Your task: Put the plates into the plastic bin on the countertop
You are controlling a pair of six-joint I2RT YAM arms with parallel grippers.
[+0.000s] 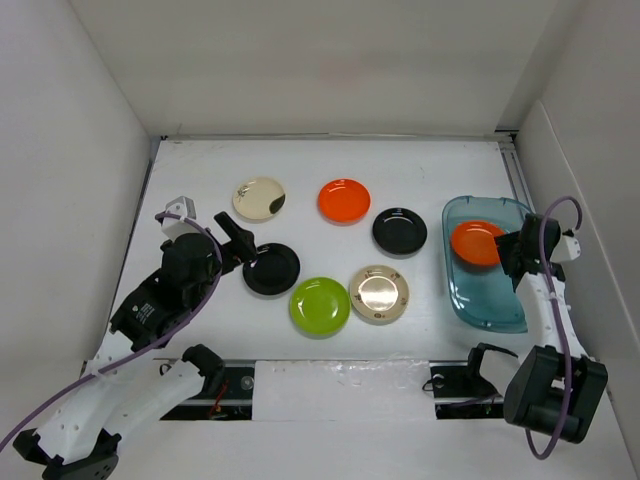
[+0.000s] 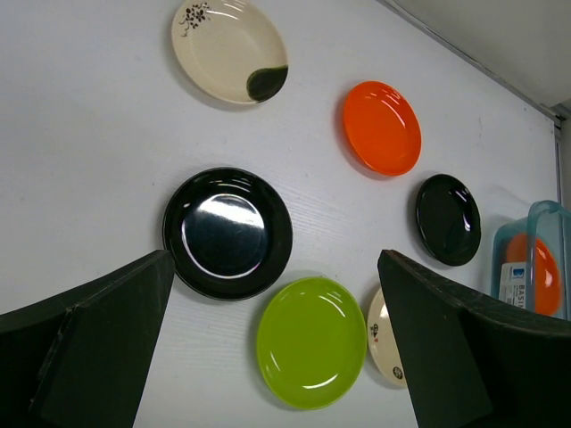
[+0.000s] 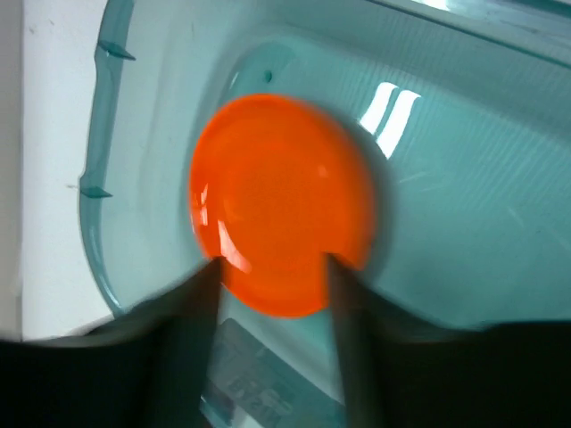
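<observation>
The teal plastic bin (image 1: 487, 300) stands at the right of the white countertop (image 1: 200, 180). One orange plate (image 1: 476, 243) lies in its far end. My right gripper (image 1: 509, 250) hovers over that plate, open; in the blurred right wrist view its fingertips (image 3: 205, 276) straddle the plate's (image 3: 281, 201) near edge. My left gripper (image 1: 243, 248) is open and empty just left of a black plate (image 1: 271, 268). The lime plate (image 1: 320, 306), gold-beige plate (image 1: 379, 294), second black plate (image 1: 400, 231), second orange plate (image 1: 344, 200) and cream plate (image 1: 259, 198) lie on the counter.
White walls close in the counter at the back and both sides. In the left wrist view the lime plate (image 2: 311, 342) lies between the wide-open fingers (image 2: 107, 348), with the black plate (image 2: 227, 233) just beyond. The bin's near half (image 3: 464, 178) holds nothing.
</observation>
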